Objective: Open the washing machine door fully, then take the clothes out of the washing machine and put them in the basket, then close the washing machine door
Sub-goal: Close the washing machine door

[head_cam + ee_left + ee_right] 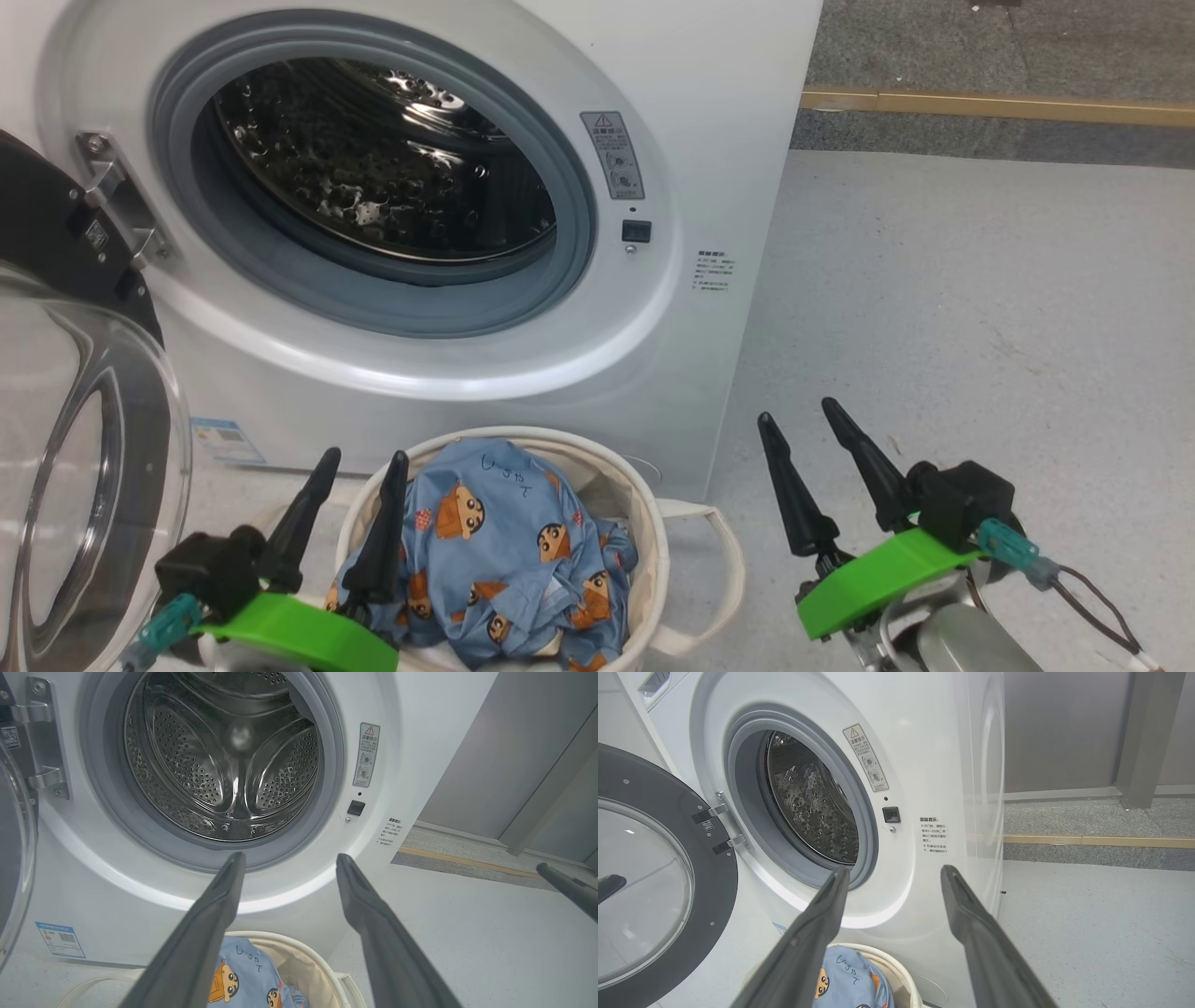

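The white washing machine (709, 112) stands in front of me, and I see no fabric in its steel drum (224, 760). Its door (658, 877), black-rimmed with a clear glass bowl, is swung wide to the left (84, 448). Light-blue clothes (504, 551) with orange cartoon faces lie heaped in the cream basket (653, 560) on the floor below the opening. My left gripper (364, 457) is open, its fingers over the basket's left edge, holding nothing. My right gripper (798, 415) is open and empty over the floor to the right of the basket.
Grey floor (980, 308) stretches to the right of the machine, ending at a yellow strip (990, 105) and a darker step. A blue label (60, 939) sits low on the machine's front. The door hinge (117, 191) juts out at the opening's left side.
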{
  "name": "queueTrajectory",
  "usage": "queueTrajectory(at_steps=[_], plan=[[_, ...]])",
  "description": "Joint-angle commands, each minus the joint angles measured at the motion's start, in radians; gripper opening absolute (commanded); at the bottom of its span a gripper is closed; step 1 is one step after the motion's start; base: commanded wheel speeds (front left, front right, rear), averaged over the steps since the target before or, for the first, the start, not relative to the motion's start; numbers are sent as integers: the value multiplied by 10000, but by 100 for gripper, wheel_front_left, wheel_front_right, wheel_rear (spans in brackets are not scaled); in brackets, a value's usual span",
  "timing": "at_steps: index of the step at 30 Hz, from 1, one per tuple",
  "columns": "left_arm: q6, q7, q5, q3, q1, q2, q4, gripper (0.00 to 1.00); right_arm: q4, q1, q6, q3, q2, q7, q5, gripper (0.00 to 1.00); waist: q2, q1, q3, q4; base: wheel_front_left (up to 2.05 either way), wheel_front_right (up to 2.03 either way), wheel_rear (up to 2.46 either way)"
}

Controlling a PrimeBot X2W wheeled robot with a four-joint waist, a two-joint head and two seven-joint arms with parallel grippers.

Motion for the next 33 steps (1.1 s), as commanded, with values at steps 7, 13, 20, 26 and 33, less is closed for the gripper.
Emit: queueTrajectory(at_steps=[7, 13, 20, 26, 33], plan=[[90, 1, -66, 392, -417, 236, -308, 100, -409, -141, 12, 66, 78, 20, -70, 100, -1, 0, 20, 42, -87, 100, -13], [160, -18, -110, 392, -405, 230, -237, 100, -439, -135, 12, 67, 54, 24, -47, 100, -1, 0, 22, 97, -176, 188, -12], [240, -72, -60, 369, -370, 297, -200, 100, -432, -93, 12, 127, 50, 5, 16, 100, -1, 0, -23, 203, -201, 213, -12], [295, -49, -101, 347, -276, 323, -160, 100, -425, -55, 12, 174, 39, -3, 45, 100, -1, 0, -43, 312, -138, 138, 0], [352, -64, -116, 301, -237, 351, -39, 100, -413, -20, 12, 207, 12, 24, 62, 100, -1, 0, -107, 418, -40, 40, 0]])
